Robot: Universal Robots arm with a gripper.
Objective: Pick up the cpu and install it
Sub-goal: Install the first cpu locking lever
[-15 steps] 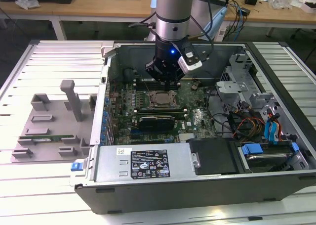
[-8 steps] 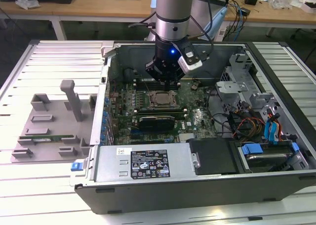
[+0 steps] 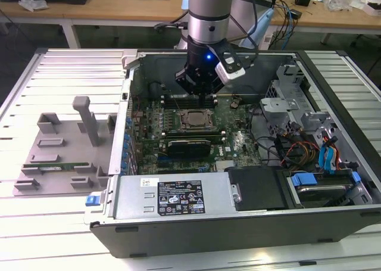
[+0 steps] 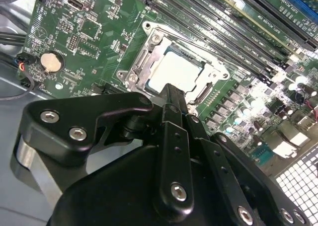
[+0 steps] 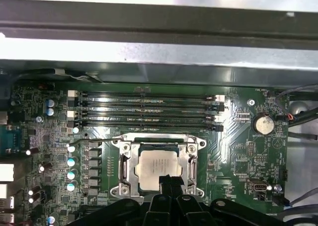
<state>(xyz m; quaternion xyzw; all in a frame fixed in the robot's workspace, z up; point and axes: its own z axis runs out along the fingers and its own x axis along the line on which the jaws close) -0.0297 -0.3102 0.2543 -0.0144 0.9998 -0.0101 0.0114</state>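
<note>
1. Currently, I have the tool positioned inside the open computer case, directly above the motherboard, as the exterior view shows.
2. The cpu lies flat in its socket on the motherboard, straight beneath the tool. In both wrist views its silver-grey top is bright and sits level inside the metal socket frame.
3. Tool state: the black fingers appear drawn together into one narrow tip, and nothing is held between them. The tip is just above the near edge of the cpu; I cannot confirm from these views whether it touches the chip.
4. Progress, as I judge it: the pick-up and the placement look complete, since the chip is already seated in the socket and not carried by the tool.
5. Remaining, as I judge it: the socket frame around the chip looks open, with the cpu top fully exposed. I cannot tell whether the retention is latched, so I treat locking as unverified.
6. Beyond the socket from the tool, the row of memory slots runs parallel to the socket edge. To the side of the case, well apart from the tool, a grey plastic tray rests on the counter.
</note>
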